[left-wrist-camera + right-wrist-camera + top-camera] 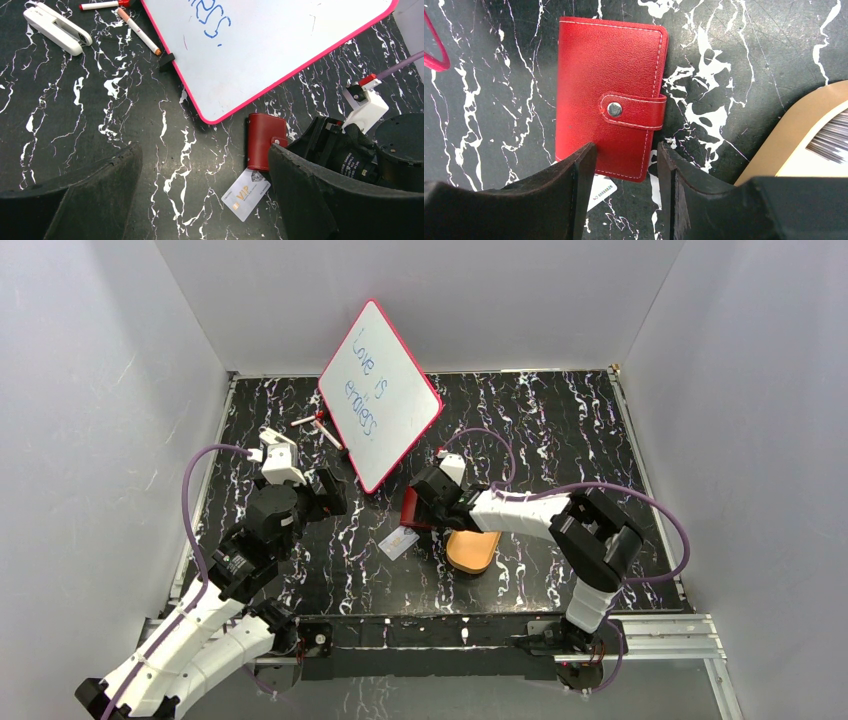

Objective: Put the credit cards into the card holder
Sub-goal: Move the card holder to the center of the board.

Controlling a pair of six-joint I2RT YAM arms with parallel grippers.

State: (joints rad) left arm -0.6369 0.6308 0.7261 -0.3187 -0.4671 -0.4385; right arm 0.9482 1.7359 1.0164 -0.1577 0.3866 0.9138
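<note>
The card holder [410, 510] [266, 141] [609, 95] is a small red wallet lying flat and snapped closed in the middle of the table. One pale credit card [398, 543] [246, 194] [601, 192] marked VIP lies flat with a corner tucked under the wallet's near end. My right gripper [428, 502] [626, 147] hovers over that near end, open, its fingers [579, 175] straddling the wallet's near right corner. My left gripper [330, 495] [203, 147] is wide open to the left of the wallet, holding nothing. A pale printed card-like piece [824, 145] lies in the tray.
An orange-tan oval tray [472, 550] [794, 125] sits just right of the wallet. A red-framed whiteboard [380, 395] [280, 45] stands tilted behind it. Two markers [140, 30] and a white stapler-like object [57, 30] lie at the back left. White walls enclose the table.
</note>
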